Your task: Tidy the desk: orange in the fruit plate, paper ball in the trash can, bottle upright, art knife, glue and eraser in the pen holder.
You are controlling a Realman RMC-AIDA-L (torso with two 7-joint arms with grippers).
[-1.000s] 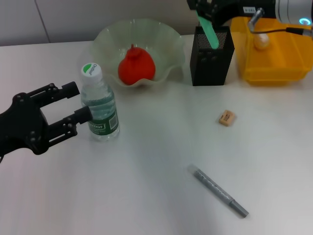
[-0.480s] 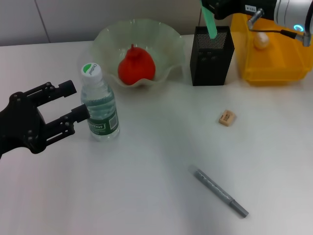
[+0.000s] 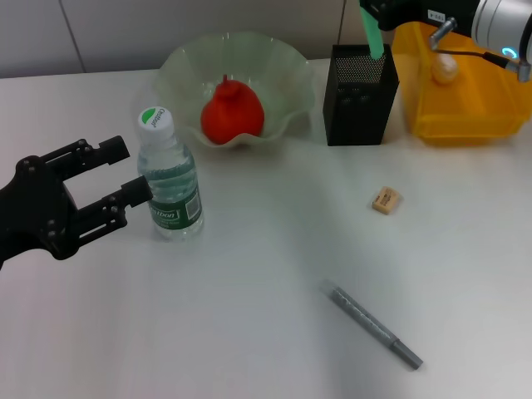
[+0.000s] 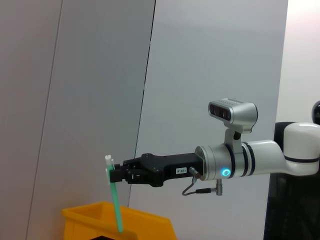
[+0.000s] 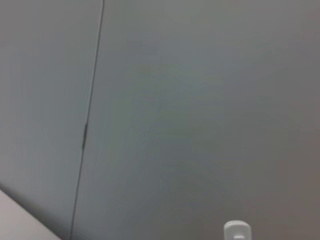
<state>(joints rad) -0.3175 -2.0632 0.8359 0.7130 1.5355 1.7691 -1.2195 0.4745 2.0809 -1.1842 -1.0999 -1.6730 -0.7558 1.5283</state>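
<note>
My right gripper [image 3: 376, 12] is above the pen holder [image 3: 357, 98], shut on a slim green stick-like tool [image 3: 374, 40]; whether it is the art knife or the glue I cannot tell. The tool's lower end hangs at the holder's back rim. The left wrist view shows that gripper [image 4: 111, 175] and the tool [image 4: 117, 212] from afar. The bottle [image 3: 169, 179] stands upright, and my left gripper [image 3: 129, 171] is open just left of it. The orange [image 3: 233, 112] lies in the fruit plate [image 3: 183, 71]. The paper ball [image 3: 443, 69] sits in the trash can [image 3: 465, 112]. The eraser [image 3: 386, 200] lies on the desk.
A grey pen-shaped tool [image 3: 371, 324] lies on the desk near the front, right of centre. The pen holder stands between the fruit plate and the trash can along the back edge. A grey wall is behind the desk.
My right gripper has carried the green tool to the right, from leaning over the pen holder to hanging over its back right rim. The left gripper has drawn slightly back from the bottle.
</note>
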